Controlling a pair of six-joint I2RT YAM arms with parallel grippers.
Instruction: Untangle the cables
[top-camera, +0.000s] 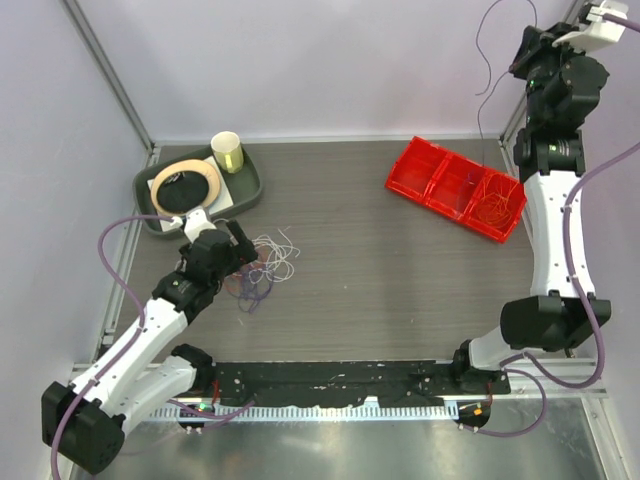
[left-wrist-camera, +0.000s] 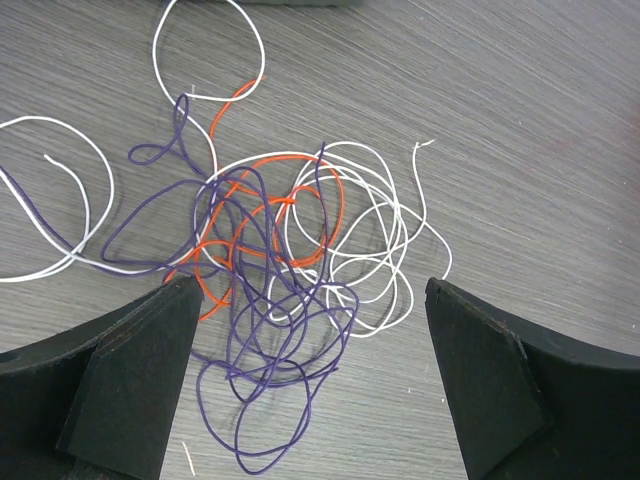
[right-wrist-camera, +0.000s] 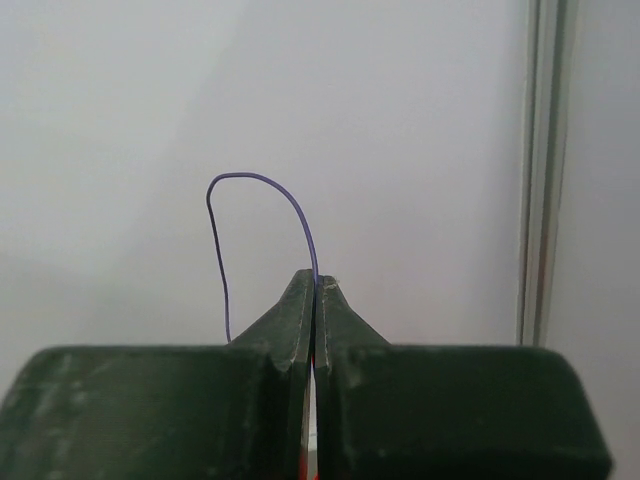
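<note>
Tangle of cables (left-wrist-camera: 270, 250), orange-red, purple and white, left of centre on table (top-camera: 380, 280); left gripper (left-wrist-camera: 310, 300) above it, jaws wide, holding nothing, likely choosing a strand; red bin (top-camera: 455, 185), far right, holds orange loops (top-camera: 492, 208); right gripper (right-wrist-camera: 315, 285) raised high, pinched shut on purple cable (right-wrist-camera: 262, 178), likely drawing it clear.

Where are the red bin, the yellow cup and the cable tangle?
red bin (top-camera: 417, 168): top view, left compartment's floor.
pale yellow cup (top-camera: 229, 158): top view, its side.
cable tangle (left-wrist-camera: 272, 255): left wrist view, dense middle.
</note>
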